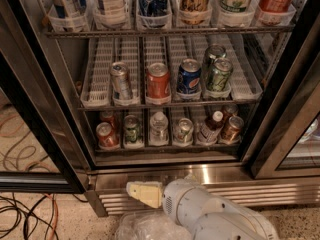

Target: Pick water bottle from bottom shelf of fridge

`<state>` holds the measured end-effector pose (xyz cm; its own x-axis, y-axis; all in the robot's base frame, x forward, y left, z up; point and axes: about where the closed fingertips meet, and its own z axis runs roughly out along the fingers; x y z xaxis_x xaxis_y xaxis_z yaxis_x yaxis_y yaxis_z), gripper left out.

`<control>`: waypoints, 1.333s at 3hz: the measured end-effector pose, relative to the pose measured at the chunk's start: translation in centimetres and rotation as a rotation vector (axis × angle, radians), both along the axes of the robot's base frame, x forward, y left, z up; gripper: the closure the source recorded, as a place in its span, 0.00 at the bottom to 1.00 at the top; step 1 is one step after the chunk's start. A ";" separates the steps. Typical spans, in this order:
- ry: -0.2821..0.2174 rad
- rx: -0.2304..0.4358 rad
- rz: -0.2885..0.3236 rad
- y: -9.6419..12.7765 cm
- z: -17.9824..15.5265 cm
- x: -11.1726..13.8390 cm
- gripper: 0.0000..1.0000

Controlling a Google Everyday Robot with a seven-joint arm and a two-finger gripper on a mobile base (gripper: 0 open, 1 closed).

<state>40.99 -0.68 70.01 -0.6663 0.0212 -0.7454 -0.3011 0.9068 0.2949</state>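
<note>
**Arm** (215,219): white. It enters your view from the lower right, close to the floor, with the forearm roughly level and pointing left.

**Gripper** (144,194): cream-coloured, at the arm's left end. It sits in front of the fridge's (225,174) grille (280,191), below the bottom shelf (170,148) and a little left of the bottle's lane. You cannot tell whether the jaws are spread or pressed together. It carries nothing.

**Bottle** (159,127): upright in a middle lane of the bottom shelf, just behind the front rail, with a can close on each side. It is well apart from the gripper and untouched.

**Progress, as a judgement:** the approach is barely begun. You have the whole pick left: raise the gripper to shelf height, turn it to face in, reach between the cans, close on the bottle and draw it out.
</note>
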 end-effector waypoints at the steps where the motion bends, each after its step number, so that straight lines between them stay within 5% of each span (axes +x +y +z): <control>1: -0.095 0.035 -0.030 1.4 0.6 3.2 0.00; 2: -0.155 0.036 -0.061 1.2 1.6 4.5 0.00; 4: -0.180 0.056 -0.110 0.9 1.2 5.4 0.00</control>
<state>46.39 0.17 71.25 -0.5136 0.1307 -0.8480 -0.2538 0.9210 0.2956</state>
